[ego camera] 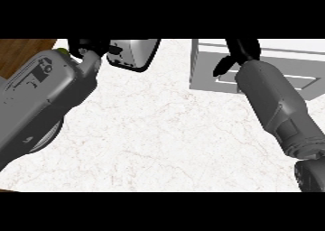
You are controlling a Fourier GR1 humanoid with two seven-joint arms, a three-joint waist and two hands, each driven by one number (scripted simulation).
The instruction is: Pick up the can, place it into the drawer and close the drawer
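Behind the left hand [85, 46], a green sliver barely shows.

**Counter surface and the items resting on it**

The counter [158, 135] had a white top veined like marble, with most of its middle bare. A toaster [134, 53] with a silver body and black trim stood at the far edge, left of centre. A grey drawer unit [212, 67] sat at the far right. Wooden flooring [15, 54] showed beyond the counter's upper left corner.
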